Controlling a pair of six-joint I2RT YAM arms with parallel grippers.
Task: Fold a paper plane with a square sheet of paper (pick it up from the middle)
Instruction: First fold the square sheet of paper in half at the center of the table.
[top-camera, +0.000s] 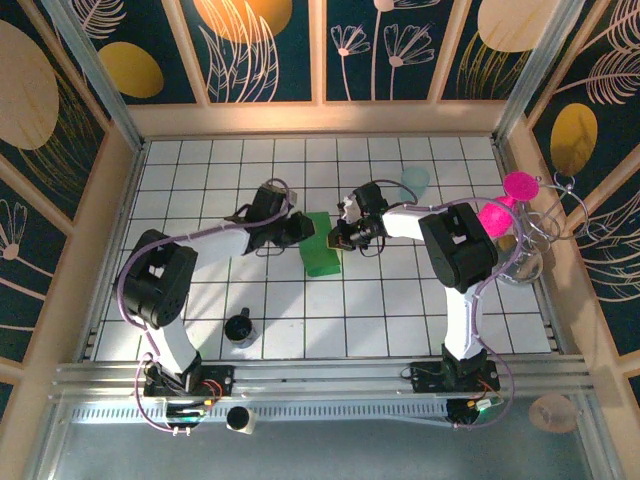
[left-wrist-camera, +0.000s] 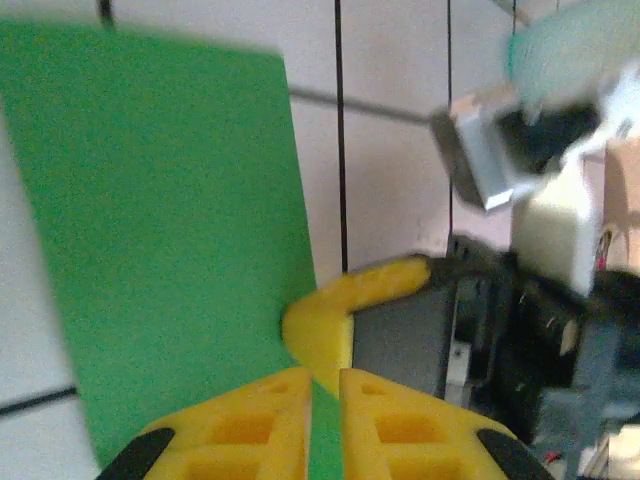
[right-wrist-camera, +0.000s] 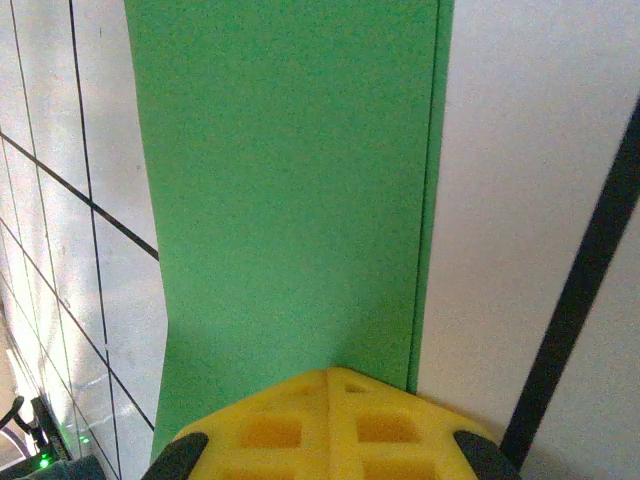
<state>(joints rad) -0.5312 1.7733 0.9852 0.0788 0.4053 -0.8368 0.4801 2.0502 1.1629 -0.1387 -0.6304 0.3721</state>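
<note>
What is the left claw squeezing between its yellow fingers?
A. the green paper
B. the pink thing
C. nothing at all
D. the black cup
C: in the left wrist view, a thin strip of the green paper runs up between the yellow fingers of the left claw, which are slightly open, with the paper lying beyond them.

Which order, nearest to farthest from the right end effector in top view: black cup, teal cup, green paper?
1. green paper, at the right end effector
2. teal cup, farther back, right
3. black cup, near side, left
</note>
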